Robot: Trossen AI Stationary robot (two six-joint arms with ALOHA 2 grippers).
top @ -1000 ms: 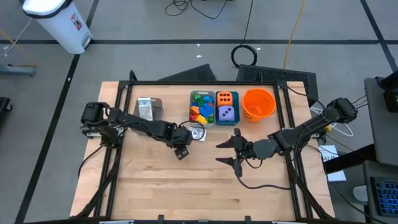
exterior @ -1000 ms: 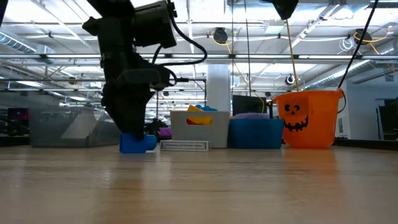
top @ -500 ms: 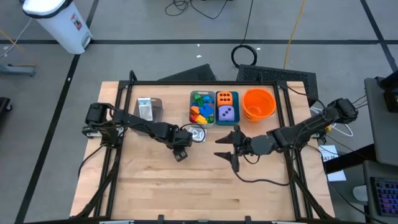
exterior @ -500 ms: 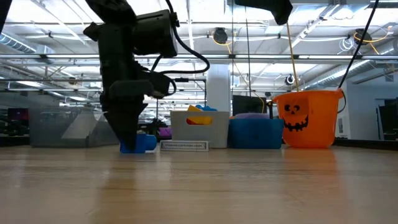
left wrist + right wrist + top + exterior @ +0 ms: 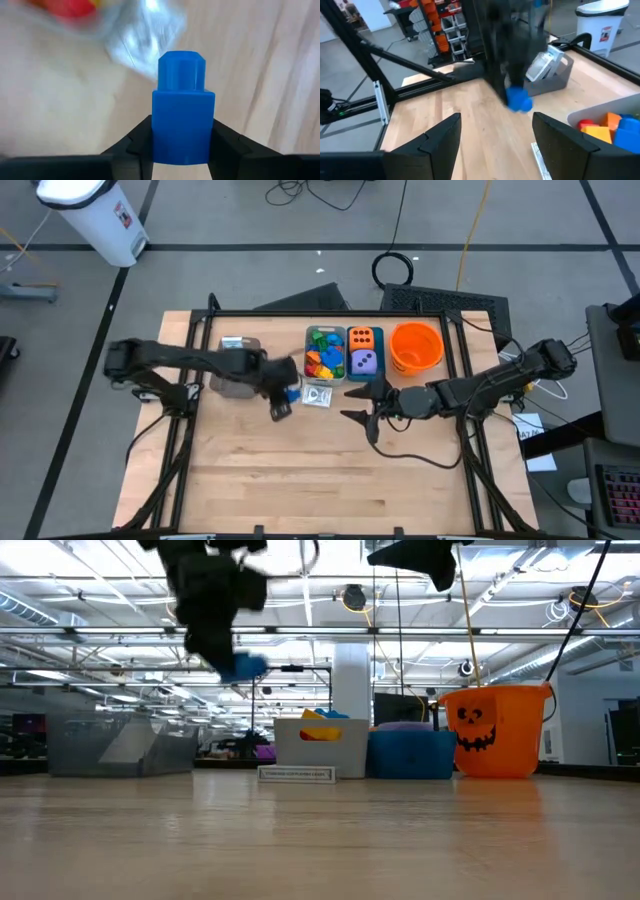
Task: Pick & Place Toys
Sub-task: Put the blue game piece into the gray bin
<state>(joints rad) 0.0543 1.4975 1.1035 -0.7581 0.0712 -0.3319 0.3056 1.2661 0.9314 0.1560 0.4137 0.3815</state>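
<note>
A blue brick (image 5: 183, 107) hangs high above the table with my left gripper (image 5: 183, 150) shut on it. In the high view the left gripper (image 5: 283, 402) stands just left of a white packet (image 5: 317, 395) lying flat on the wood. In the low view the brick (image 5: 243, 667) is far above the tabletop. More bricks fill a grey bin (image 5: 324, 352), and two dice sit in a teal bin (image 5: 365, 352). My right gripper (image 5: 365, 417) hovers open in front of the bins, touching nothing, its fingers apart in its wrist view (image 5: 502, 137). My left gripper pinches the blue brick's block-shaped body on two opposite side faces (image 5: 159, 137) between its two fingers (image 5: 137, 145). The fingers slant down from above. The brick's round stud end (image 5: 181, 67) points away from the fingers, and the brick is lifted clear of the table.
An orange bucket (image 5: 416, 345) stands right of the teal bin. A second grey bin (image 5: 238, 358) holding a packet sits at the far left, partly under my left arm. A black frame rims the table. Bare wood lies toward the near edge.
My left gripper has risen from the table with the blue brick, which was on the wood and now hangs clear, and has drifted a little toward the far edge. My right gripper has slid slightly toward the far edge and the bins, still open.
</note>
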